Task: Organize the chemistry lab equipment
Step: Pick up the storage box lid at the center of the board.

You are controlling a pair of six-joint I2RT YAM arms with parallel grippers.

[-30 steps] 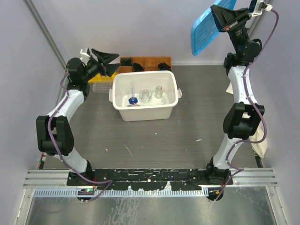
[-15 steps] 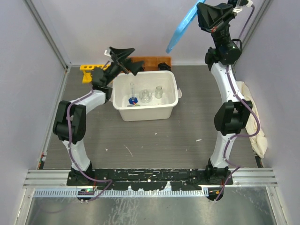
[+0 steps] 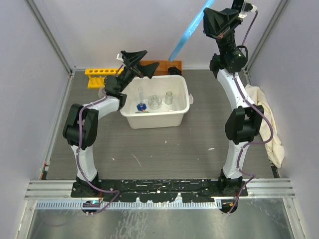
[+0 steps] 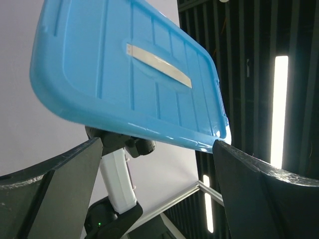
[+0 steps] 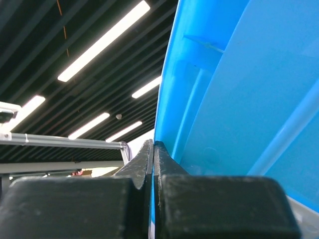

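My right gripper [image 3: 213, 21] is raised high at the back, shut on the rim of a blue plastic lid [image 3: 191, 31] that hangs tilted above the bin. In the right wrist view the fingers [image 5: 144, 159] pinch the lid's [image 5: 239, 99] edge. My left gripper [image 3: 135, 60] is open over the white bin's [image 3: 154, 119] back left corner and points upward. Its wrist view shows the lid [image 4: 124, 64] overhead and nothing between the fingers [image 4: 75, 169]. Two clear glass flasks [image 3: 155, 101] and a blue-based measuring cylinder lie in the bin. The yellow tube rack [image 3: 102, 75] stands at the back left.
A brown tray [image 3: 160, 64] sits behind the bin against the back wall. A crumpled cream cloth [image 3: 268, 122] lies along the right wall. Grey walls and metal rails close in the table on three sides.
My left arm has swung right from the yellow rack to the bin's back left corner, and its jaws have widened. The right arm has carried the lid leftward and turned it nearly edge-on.
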